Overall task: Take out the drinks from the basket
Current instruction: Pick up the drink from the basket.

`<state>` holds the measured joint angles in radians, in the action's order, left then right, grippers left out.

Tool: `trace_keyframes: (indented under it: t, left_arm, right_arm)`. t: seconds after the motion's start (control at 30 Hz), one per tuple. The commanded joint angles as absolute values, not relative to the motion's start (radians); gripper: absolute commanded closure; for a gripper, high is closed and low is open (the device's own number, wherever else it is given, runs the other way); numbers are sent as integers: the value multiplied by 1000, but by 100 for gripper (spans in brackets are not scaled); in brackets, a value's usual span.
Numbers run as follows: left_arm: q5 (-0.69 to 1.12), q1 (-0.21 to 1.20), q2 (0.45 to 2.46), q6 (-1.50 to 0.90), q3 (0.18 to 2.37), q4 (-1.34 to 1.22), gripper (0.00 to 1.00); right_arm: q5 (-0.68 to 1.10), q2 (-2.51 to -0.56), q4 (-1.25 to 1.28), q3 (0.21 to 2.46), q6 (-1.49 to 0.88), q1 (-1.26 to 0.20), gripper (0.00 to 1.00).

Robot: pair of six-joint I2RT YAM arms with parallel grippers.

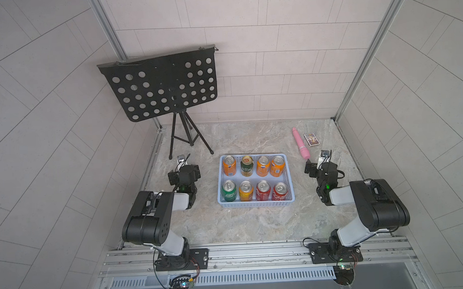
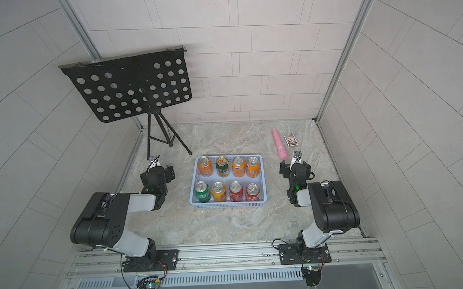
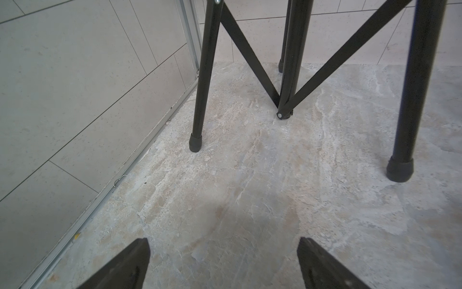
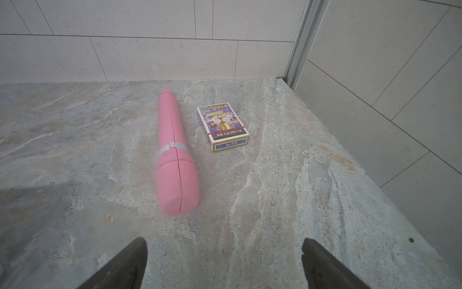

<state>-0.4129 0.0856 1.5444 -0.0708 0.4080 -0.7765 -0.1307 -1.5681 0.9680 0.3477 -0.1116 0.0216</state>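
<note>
The surface (image 1: pixel 254 223) looked like veined stone, matt and slightly rough. The basket (image 1: pixel 256 204) was smooth light-blue plastic. The drinks (image 1: pixel 263 190) were glossy printed metal cans with bright silver tops. The music stand (image 1: pixel 159 84) was matt black metal. The pink tube (image 4: pixel 172 140) looked like matt plastic, finely dimpled at its thick end; the card box (image 4: pixel 222 125) was glossy cardboard.

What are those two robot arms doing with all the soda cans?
Nothing is being handled yet. All eight cans stand in the blue basket, in two rows of four. The left gripper and right gripper sit on either side of it, both open and empty, not touching it. The left one faces the legs of a black music stand. The right one faces a pink tube and a small card box lying on the table.
</note>
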Motion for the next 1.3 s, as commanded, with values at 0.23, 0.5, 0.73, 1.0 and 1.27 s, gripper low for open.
trace_keyframes:
  t: [0.23, 0.5, 0.73, 1.0, 1.27]
  left_arm:
    - [-400, 79, 1531, -78, 433, -755, 0]
    - [-408, 79, 1495, -75, 437, -739, 0]
    - [-452, 97, 1412, -131, 536, -431, 0]
    - [-508, 126, 1269, -258, 609, -161, 0]
    - [-358, 128, 1154, -411, 714, 81, 0]
  right_arm:
    - [-126, -1561, 966, 353, -113, 20, 0]
    - [-131, -1558, 965, 352, -110, 18, 0]
    - [-293, -1388, 535, 521, -111, -23, 0]
    - [-462, -1263, 434, 502, -189, -24, 0]
    - [-265, -1093, 67, 660, -304, -25, 5]
